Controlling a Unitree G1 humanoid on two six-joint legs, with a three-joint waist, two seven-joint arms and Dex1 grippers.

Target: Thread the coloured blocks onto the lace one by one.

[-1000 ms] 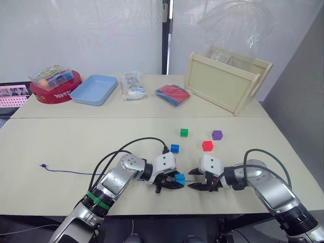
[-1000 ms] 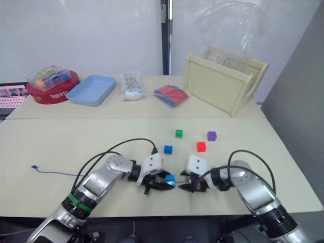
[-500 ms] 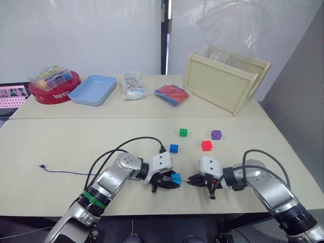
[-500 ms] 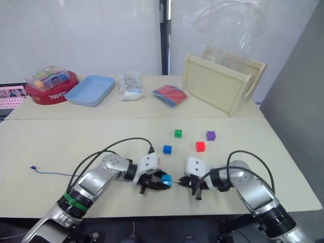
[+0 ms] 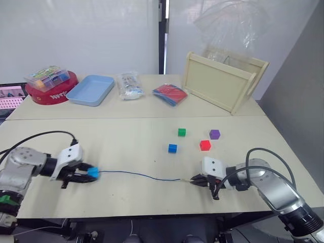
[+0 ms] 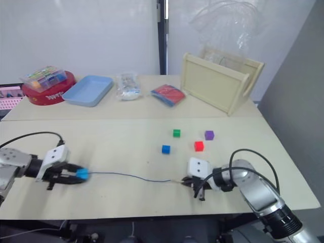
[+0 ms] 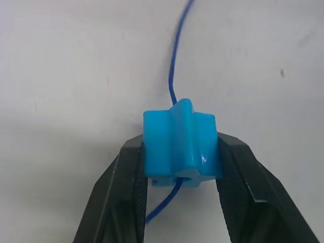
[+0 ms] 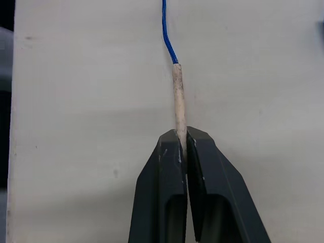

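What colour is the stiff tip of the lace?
Pale cream, on the lace; the right wrist view shows it best.

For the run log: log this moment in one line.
left gripper: shut on cyan block, threaded | right gripper: shut on lace tip

Lace [image 6: 131, 176] strung between left gripper [image 6: 76, 175] gripping cyan block [image 6: 82, 174], right gripper [image 6: 188, 183]

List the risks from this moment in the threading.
1. The right gripper pinches only the end of the lace's pale tip; a tug from the other arm could pull it free.
2. The left gripper holds the cyan block by two sides, with the lace running through it; a slip could let the block twist or drop.
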